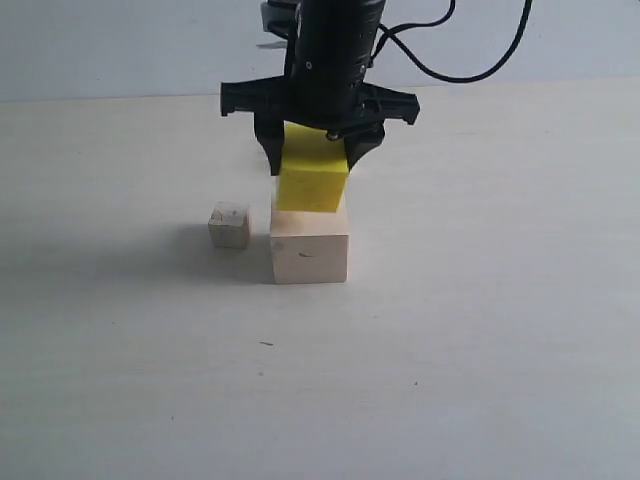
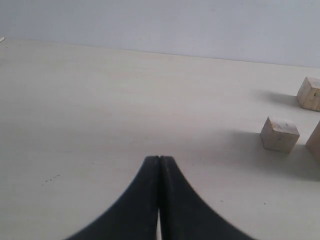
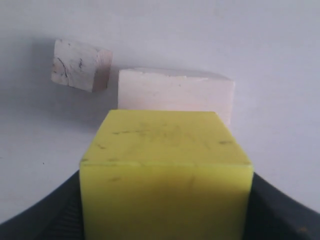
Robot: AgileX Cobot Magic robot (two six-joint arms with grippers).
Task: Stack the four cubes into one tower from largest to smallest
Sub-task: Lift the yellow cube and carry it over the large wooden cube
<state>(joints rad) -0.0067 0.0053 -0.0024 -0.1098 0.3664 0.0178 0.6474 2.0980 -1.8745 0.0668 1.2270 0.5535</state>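
The right gripper [image 1: 313,160] points down, clamped on a smooth yellow cube [image 1: 312,185] above a pale wooden cube [image 1: 310,255]. The left gripper [image 2: 159,165] is pressed together.

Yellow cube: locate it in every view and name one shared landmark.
Exterior view: yellow cube, centre, held in the right gripper over the large wooden cube.
Left wrist view: not in it.
Right wrist view: the cube, foreground, before the large wooden cube.
Shared landmark: small speckled cube beside that cube.
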